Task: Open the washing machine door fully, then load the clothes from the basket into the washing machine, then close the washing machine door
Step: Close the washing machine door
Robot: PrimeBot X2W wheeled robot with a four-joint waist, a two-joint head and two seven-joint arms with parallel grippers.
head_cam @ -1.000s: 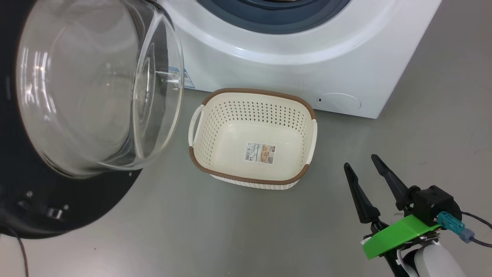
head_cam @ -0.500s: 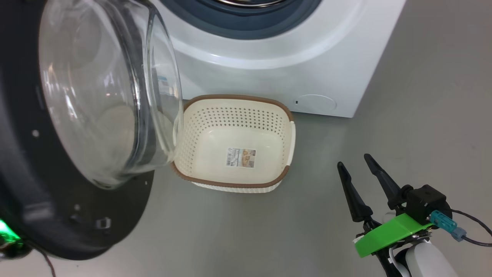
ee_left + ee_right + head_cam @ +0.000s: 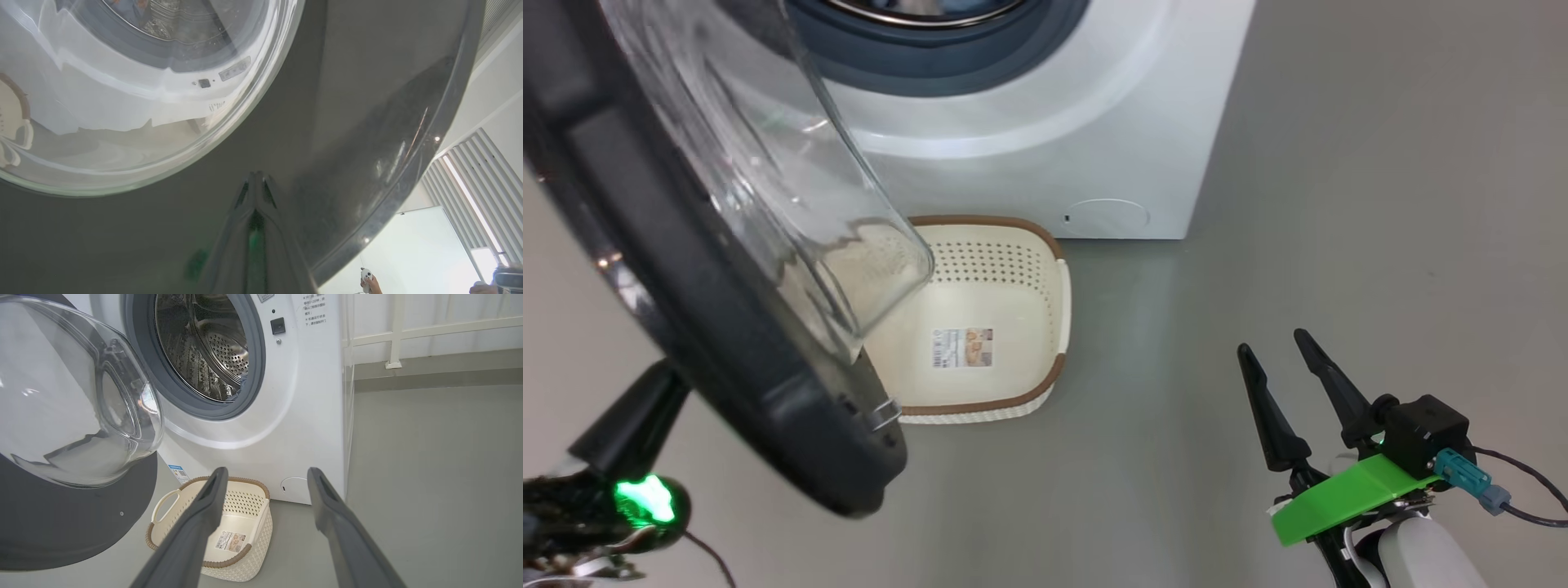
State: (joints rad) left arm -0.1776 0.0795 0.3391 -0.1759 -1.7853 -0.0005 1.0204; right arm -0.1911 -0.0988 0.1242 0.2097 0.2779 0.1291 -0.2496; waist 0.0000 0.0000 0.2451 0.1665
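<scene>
The washing machine door (image 3: pixel 727 343), black rim around a clear glass bowl, hangs part-way swung at the left and overlaps the basket's left side. My left gripper (image 3: pixel 256 179) is shut, its tips pressed against the door's black outer face; its dark finger (image 3: pixel 637 420) pokes out from behind the rim. The cream basket (image 3: pixel 1058 294) stands on the floor before the white washing machine (image 3: pixel 1094 122), with only a label on its floor. A bit of blue and orange clothes (image 3: pixel 126 4) shows in the drum through the glass. At the lower right, my right gripper (image 3: pixel 1272 343) hangs open and holds nothing.
Grey floor (image 3: pixel 1380 204) spreads to the machine's right. The round service flap (image 3: pixel 1107 218) sits low on the machine's front. A white railing (image 3: pixel 408 332) runs behind the machine at the right. A person's hand (image 3: pixel 367 281) holding a small device shows past the door's edge.
The head camera has turned, shifting the picture left. The door has swung toward the machine and now covers part of the basket. My left gripper has come into view behind it.
</scene>
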